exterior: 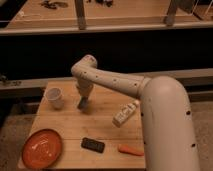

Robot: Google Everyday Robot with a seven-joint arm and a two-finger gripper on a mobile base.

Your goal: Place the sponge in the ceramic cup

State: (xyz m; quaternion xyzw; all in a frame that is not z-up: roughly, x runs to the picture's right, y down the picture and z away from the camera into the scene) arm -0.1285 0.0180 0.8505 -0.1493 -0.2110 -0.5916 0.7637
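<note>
The white ceramic cup [55, 97] stands upright near the back left corner of the wooden table [107, 132]. My arm reaches in from the right and bends down over the back of the table. My gripper [83, 103] points downward just right of the cup, a short gap away from it. It is shut on the small dark green sponge [84, 106], which sits between the fingertips well above the table top. Most of the sponge shows below the fingers.
A white tube-like bottle [126, 113] lies right of centre. A flat black rectangular object [93, 145] and an orange carrot-like item [131, 149] lie near the front edge. An orange plate [42, 148] sits at the front left. A dark shelf runs behind the table.
</note>
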